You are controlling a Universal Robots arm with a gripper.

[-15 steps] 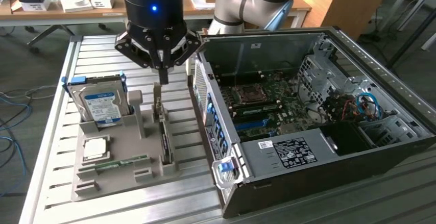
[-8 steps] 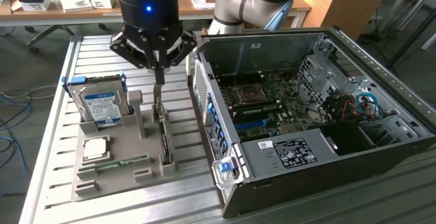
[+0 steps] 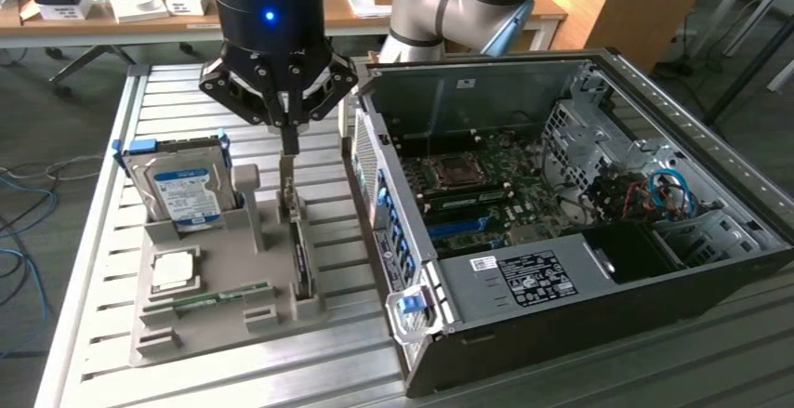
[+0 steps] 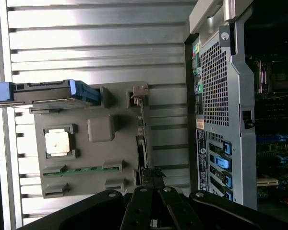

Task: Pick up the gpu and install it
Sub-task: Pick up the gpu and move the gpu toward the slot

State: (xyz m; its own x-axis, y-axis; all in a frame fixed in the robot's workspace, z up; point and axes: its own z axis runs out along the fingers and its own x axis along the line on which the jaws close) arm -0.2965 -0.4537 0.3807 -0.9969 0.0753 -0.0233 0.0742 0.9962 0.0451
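The gpu (image 3: pixel 297 250) is a thin dark card standing edge-on in a slot of the grey holder (image 3: pixel 211 324), with its light grey bracket (image 3: pixel 289 190) at the far end. In the wrist view the gpu (image 4: pixel 141 143) is a slim dark line along the holder's edge nearest the computer case. My gripper (image 3: pixel 288 146) hangs above the card with its fingers pressed together and nothing between them. Its dark fingers (image 4: pixel 143 206) sit above the card's near end, with a gap down to the card.
The open computer case (image 3: pixel 559 213) lies at the exterior view's right of the holder, motherboard (image 3: pixel 478 185) exposed. On the holder stand a blue-framed hard drive (image 3: pixel 184 185), a processor (image 3: pixel 174 270) and a green memory stick (image 3: pixel 218 298). All rest on a slatted metal table (image 3: pixel 112 120).
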